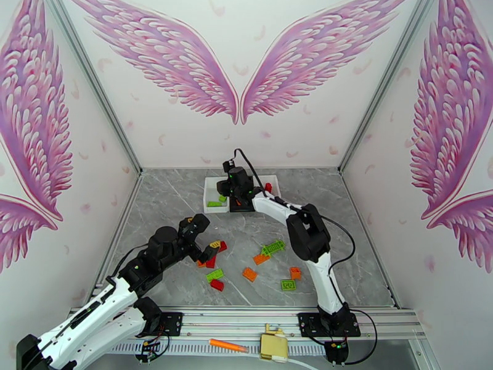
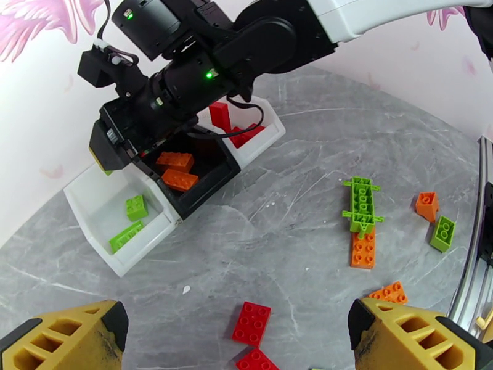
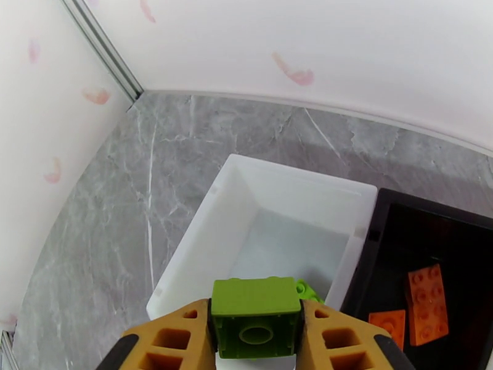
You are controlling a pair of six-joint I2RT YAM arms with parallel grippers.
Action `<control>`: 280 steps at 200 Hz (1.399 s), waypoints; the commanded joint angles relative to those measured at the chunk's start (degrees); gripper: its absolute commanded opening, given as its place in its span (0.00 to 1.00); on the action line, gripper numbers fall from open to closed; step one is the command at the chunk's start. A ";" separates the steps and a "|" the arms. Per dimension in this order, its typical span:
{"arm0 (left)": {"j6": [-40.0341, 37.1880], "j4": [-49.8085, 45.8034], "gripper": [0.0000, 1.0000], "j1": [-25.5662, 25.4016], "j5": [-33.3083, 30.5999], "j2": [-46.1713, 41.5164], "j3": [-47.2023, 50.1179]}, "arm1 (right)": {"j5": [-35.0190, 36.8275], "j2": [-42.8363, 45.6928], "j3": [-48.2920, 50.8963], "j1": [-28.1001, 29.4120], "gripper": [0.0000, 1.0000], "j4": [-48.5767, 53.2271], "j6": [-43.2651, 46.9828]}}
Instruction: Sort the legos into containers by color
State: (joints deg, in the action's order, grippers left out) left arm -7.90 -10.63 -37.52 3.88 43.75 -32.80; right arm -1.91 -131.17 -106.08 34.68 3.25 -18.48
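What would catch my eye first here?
Huge pink wings spread across the white walls. At the far side of the table, the right gripper holds a green lego above a white container, while red, orange and green legos lie scattered mid-table.

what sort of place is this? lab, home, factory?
Probably an enclosed lab cell for robot trials: white walls printed with pink wings box in a marble-look tabletop, and the left arm and right arm are bolted to an aluminium rail at its near edge.
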 commanded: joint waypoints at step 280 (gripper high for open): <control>57.82 -26.51 0.70 0.87 -13.22 34.96 -11.01 | -1.69 44.36 45.54 0.43 0.98 0.68 13.29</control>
State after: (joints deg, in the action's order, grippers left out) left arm 49.74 -37.23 -37.01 -11.51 77.12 -44.99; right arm -4.51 -88.16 -60.23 34.68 2.39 -5.89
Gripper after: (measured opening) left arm 0.702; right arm 0.978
